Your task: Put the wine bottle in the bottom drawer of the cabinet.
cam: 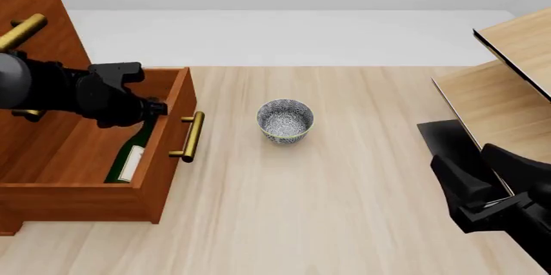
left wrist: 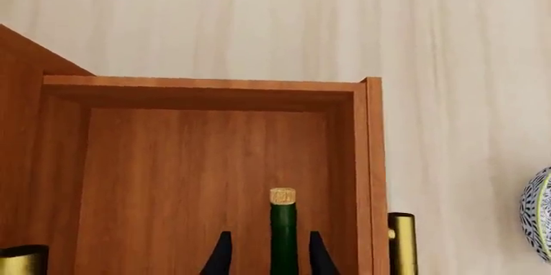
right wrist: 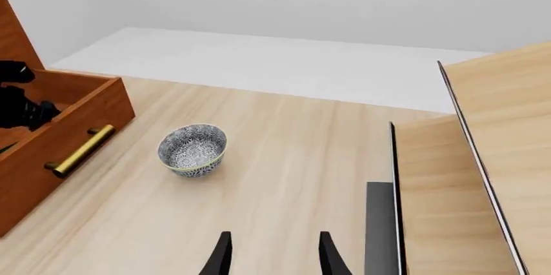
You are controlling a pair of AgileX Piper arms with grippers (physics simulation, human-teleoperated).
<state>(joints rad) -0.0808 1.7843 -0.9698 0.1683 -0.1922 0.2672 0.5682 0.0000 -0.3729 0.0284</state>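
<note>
The wine bottle (cam: 129,155) lies tilted inside the pulled-out bottom drawer (cam: 165,159) of the cabinet (cam: 39,62), its white label facing up. In the left wrist view its green neck (left wrist: 283,236) and tan cork point at the drawer's inner wall (left wrist: 198,91). My left gripper (cam: 153,108) hangs over the drawer. It is open, and its fingers (left wrist: 222,255) stand either side of the neck with a gap on each side. My right gripper (right wrist: 272,259) is open and holds nothing, low at the near right (cam: 453,181).
A small patterned bowl (cam: 285,121) stands mid-table, right of the drawer's brass handle (cam: 190,136). A pale wooden shelf unit (cam: 508,81) fills the right side, close beside my right arm. The bowl (right wrist: 193,150) also shows in the right wrist view.
</note>
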